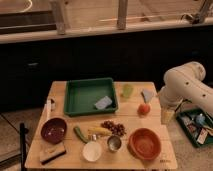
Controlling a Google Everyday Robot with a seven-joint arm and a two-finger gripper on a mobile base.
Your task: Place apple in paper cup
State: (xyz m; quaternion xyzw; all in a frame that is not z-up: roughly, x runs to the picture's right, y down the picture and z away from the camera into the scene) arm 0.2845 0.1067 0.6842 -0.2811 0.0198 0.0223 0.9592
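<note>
- The arm (187,82) is cream-white all over, built of thick, rounded tubes with smooth shells.
- A bulbous joint swells where two segments meet, with a faint seam line around it.
- A few small dark marks can be made out on it.
- The gripper (167,121) is pale yellowish and narrower than the arm; it hangs at the right edge of the surface (152,122), its stubby fingers (165,117) spread apart.
</note>
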